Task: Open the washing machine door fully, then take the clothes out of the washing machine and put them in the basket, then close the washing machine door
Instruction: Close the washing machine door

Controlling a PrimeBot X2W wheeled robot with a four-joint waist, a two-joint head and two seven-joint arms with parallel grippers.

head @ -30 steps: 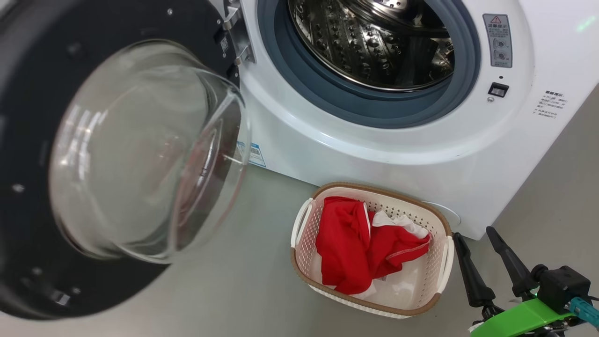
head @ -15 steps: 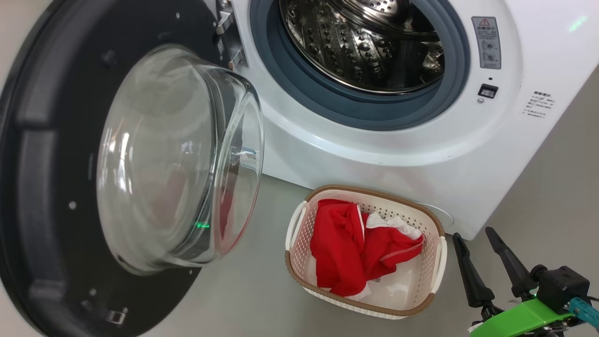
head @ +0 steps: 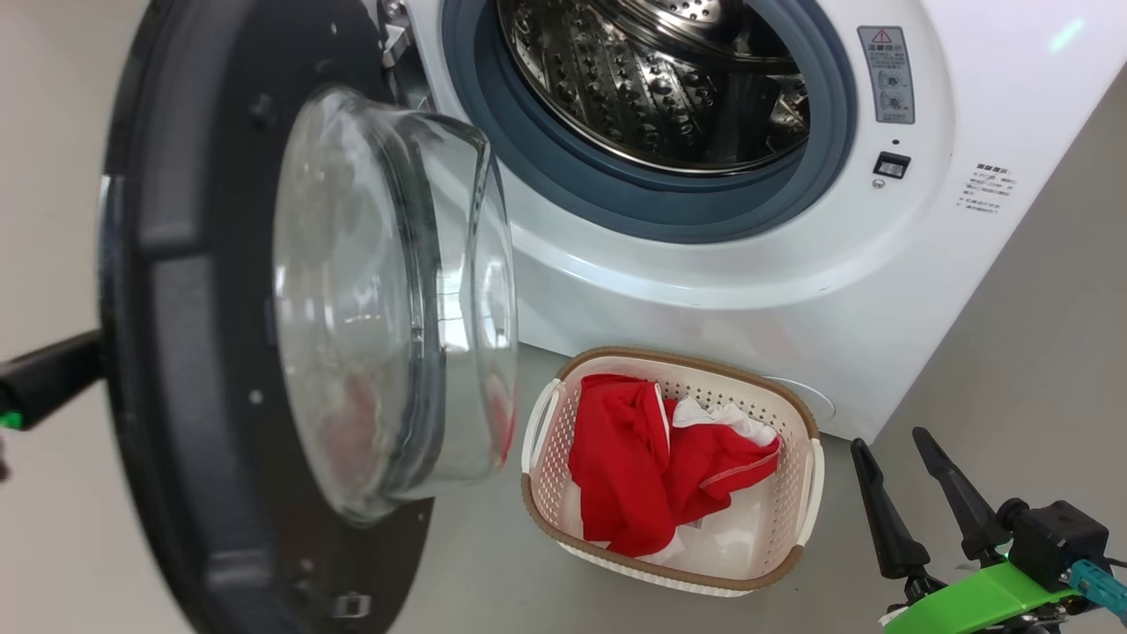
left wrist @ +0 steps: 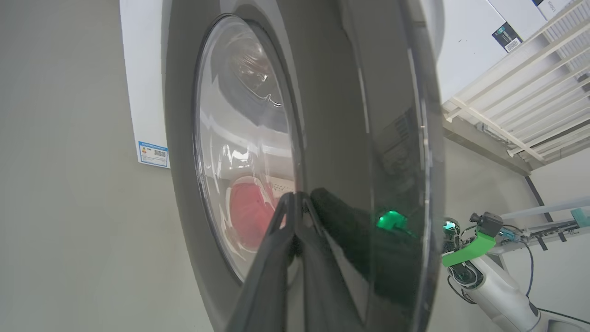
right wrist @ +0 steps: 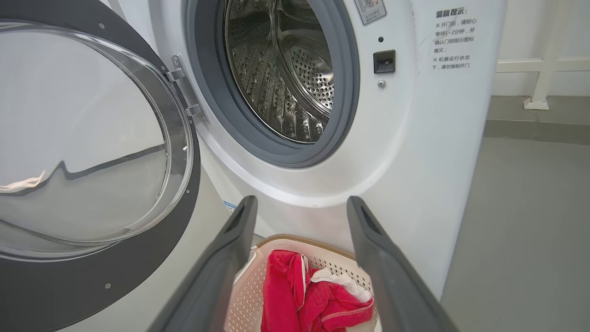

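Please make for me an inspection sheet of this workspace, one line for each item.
Surface: grey floor, smooth.
Job's things: washing machine door stands partly open; drum looks empty as far as it shows; red clothes lie in the basket, which stands on the floor before the washing machine.
Clutter: nothing seen.
Claws: left claw shut, tips against the door's outer face; right claw open, empty, beside the basket.
Cables: thin dark cable by the right forearm.
Surroundings: white rail beyond the machine.
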